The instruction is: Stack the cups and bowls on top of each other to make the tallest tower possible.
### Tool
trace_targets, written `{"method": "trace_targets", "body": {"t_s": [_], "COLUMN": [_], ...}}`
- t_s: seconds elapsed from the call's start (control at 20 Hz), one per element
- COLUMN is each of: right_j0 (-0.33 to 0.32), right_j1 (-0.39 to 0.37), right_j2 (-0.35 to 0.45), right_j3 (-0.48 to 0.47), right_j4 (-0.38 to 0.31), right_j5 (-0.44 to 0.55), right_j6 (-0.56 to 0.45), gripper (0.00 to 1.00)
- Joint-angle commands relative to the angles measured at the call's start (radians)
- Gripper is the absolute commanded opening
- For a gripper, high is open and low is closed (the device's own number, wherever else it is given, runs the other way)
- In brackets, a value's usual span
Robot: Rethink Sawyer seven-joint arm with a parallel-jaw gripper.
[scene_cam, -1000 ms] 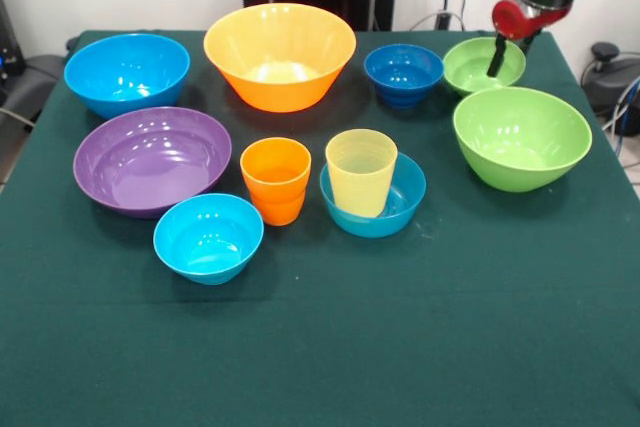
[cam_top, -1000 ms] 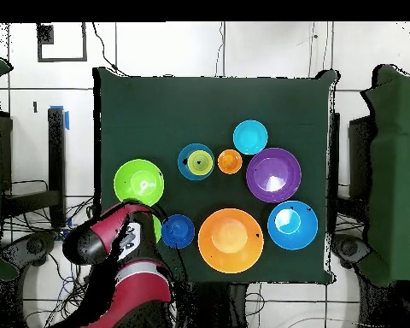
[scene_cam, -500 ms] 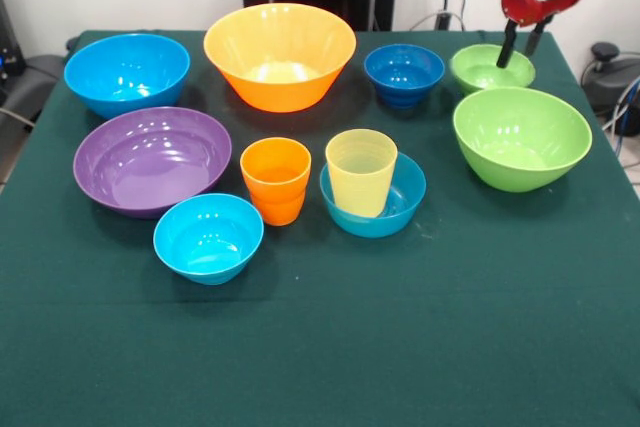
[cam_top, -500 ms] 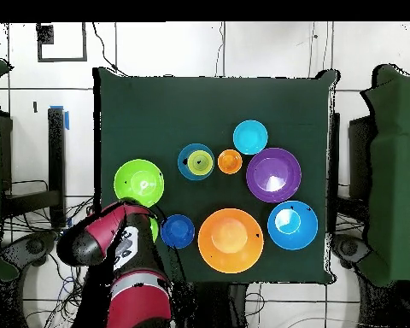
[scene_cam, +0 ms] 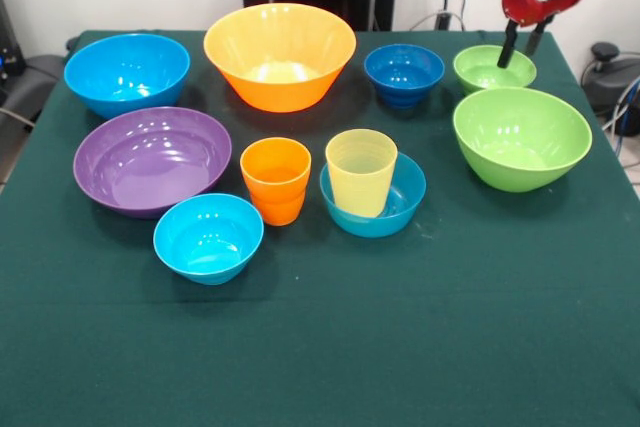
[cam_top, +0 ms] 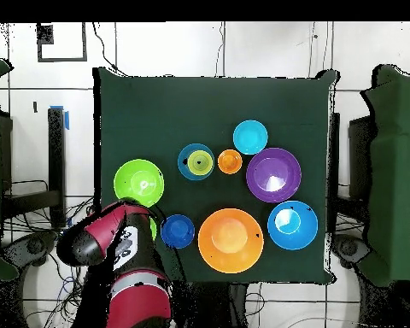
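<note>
My gripper (scene_cam: 519, 49) hangs open at the back right, its fingers (scene_cam: 507, 48) down at the far rim of the small lime green bowl (scene_cam: 494, 68). The arm (cam_top: 114, 237) hides the gripper in the overhead view. Beside that bowl are the dark blue small bowl (scene_cam: 403, 74) and the large lime green bowl (scene_cam: 521, 137). In the middle stand the orange cup (scene_cam: 276, 179) and the pale yellow cup (scene_cam: 361, 172), which sits inside a light blue bowl (scene_cam: 408, 192). Another light blue bowl (scene_cam: 208, 237) sits in front.
The large orange bowl (scene_cam: 280, 55), large blue bowl (scene_cam: 127, 72) and purple bowl (scene_cam: 152, 159) fill the back and left of the green cloth (scene_cam: 400, 347). The table ends just right of the large lime bowl.
Over the last second the gripper rose and moved right across the small lime green bowl, which slid slightly right. Almost nothing changed in the last half second.
</note>
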Motion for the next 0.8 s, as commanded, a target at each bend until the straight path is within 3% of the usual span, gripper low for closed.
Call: {"method": "trace_targets", "body": {"t_s": [0.05, 0.8], "right_j0": [-0.012, 0.014], "right_j1": [0.050, 0.079], "right_j2": [0.063, 0.039], "right_j3": [0.009, -0.011], "right_j4": [-0.003, -0.029], "right_j5": [-0.004, -0.046], "right_j6": [0.057, 0.074], "gripper": [1.00, 1.00]}}
